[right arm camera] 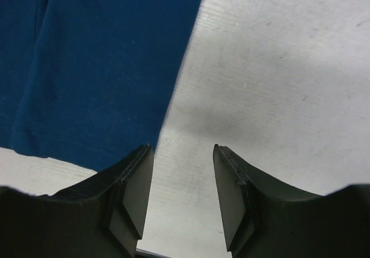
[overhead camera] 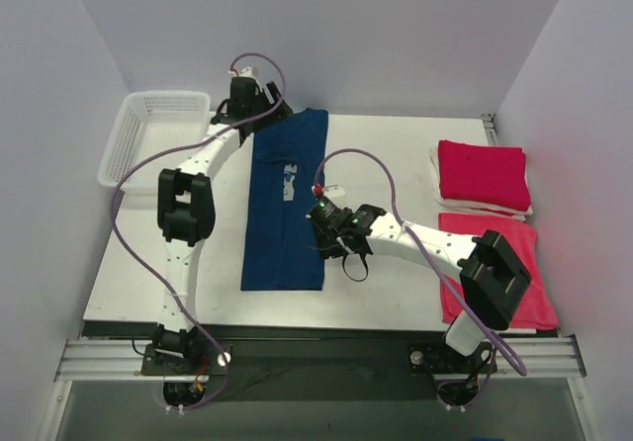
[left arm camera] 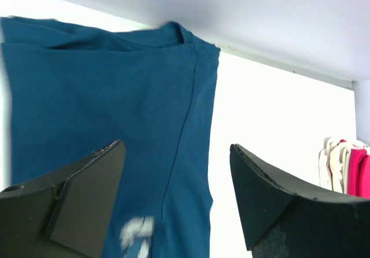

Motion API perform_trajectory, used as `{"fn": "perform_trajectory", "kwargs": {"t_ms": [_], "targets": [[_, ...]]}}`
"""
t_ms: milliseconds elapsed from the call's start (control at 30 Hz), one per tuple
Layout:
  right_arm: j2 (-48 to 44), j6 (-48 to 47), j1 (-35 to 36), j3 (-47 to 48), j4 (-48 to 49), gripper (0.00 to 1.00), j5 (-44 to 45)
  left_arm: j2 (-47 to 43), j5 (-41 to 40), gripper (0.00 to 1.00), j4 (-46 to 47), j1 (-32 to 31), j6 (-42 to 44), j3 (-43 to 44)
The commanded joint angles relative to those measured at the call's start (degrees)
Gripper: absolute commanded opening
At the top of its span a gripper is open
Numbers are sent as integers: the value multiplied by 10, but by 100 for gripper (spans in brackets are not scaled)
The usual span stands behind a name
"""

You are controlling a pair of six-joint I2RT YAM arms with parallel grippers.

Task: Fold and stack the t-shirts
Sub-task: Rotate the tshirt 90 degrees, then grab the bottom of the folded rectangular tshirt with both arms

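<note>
The left gripper (left arm camera: 176,149) hangs released, jaws spread wide and empty, over the collar end of the navy t-shirt (overhead camera: 282,243). The shirt lies on the table (overhead camera: 386,154) folded into a long strip, its pale print showing. The right gripper (right arm camera: 182,151), also parted and holding nothing, sits low just beside that shirt's right long edge. Well to the shirt's right lie the red t-shirts, a folded stack (overhead camera: 485,174) and a flatter one (overhead camera: 542,298), and a white basket (overhead camera: 163,96) stands left of its collar.

The navy tee (overhead camera: 287,204), folded into a long strip, lies flat, its collar end beneath the left gripper (overhead camera: 260,113) and its right edge just beside the right gripper (overhead camera: 318,219). The red tees (overhead camera: 483,172) lie well to that gripper's right, one folded, one flat.
</note>
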Motion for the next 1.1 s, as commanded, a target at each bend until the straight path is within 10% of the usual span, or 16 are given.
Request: {"fn": "perform_trajectory", "kwargs": {"t_ms": [0,267,467,1067], "targets": [[-16,8,-9,-32,48,47,-57,-172,-96,84,-99,5,42,-45],[-30,25,-23,-101,115,46,-115,-474,-147,98,-53,-6,3,-544],[-51,26,-25,-129,128,46,-107,-596,-165,97,-36,-23,-26,-753],[13,44,-22,-123,164,40,-170,-800,-189,68,-191,-114,-130,-939]]}}
